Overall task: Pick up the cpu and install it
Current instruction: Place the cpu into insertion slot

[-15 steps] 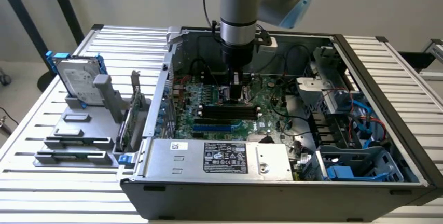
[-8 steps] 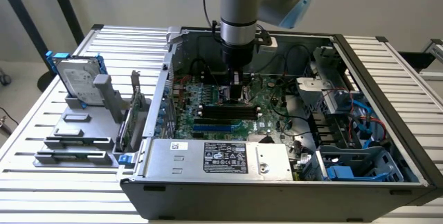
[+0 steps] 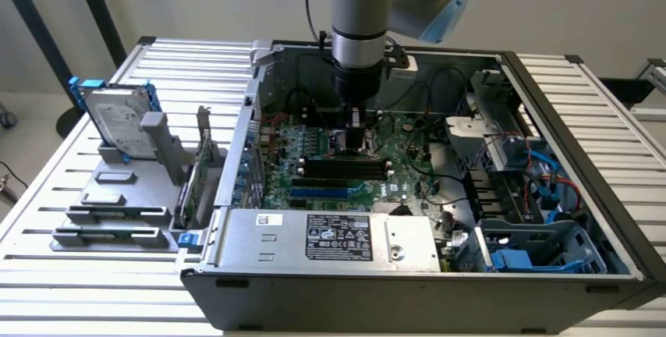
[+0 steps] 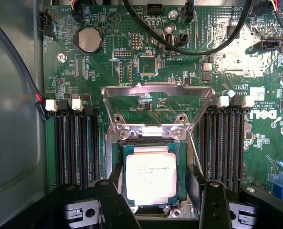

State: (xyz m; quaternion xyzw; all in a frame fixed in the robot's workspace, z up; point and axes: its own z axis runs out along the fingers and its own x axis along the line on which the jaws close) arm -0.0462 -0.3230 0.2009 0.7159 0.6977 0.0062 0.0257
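A slatted white worktop (image 3: 62, 196) carries an open computer case (image 3: 416, 298), its green motherboard (image 3: 401, 169) facing up. The arm (image 3: 359, 9) reaches straight down into the case, with the claw (image 3: 357, 138) just above the board beside the black memory slots (image 3: 344, 169). In the wrist view the claw (image 4: 154, 191) stands open, one finger (image 4: 113, 200) on either side of the cpu (image 4: 151, 179), which lies flat in its socket, the metal retention frame (image 4: 158, 90) swung back.

1. The arm (image 3: 359, 9) comes down from above, and its last grey segment stands vertical.
2. The wrist (image 3: 354, 79) points straight downward and carries the gripper (image 3: 357, 136) at its low end.
3. In the wrist view, the two black fingers (image 4: 113, 202) of the gripper (image 4: 155, 191) are spread wide apart.
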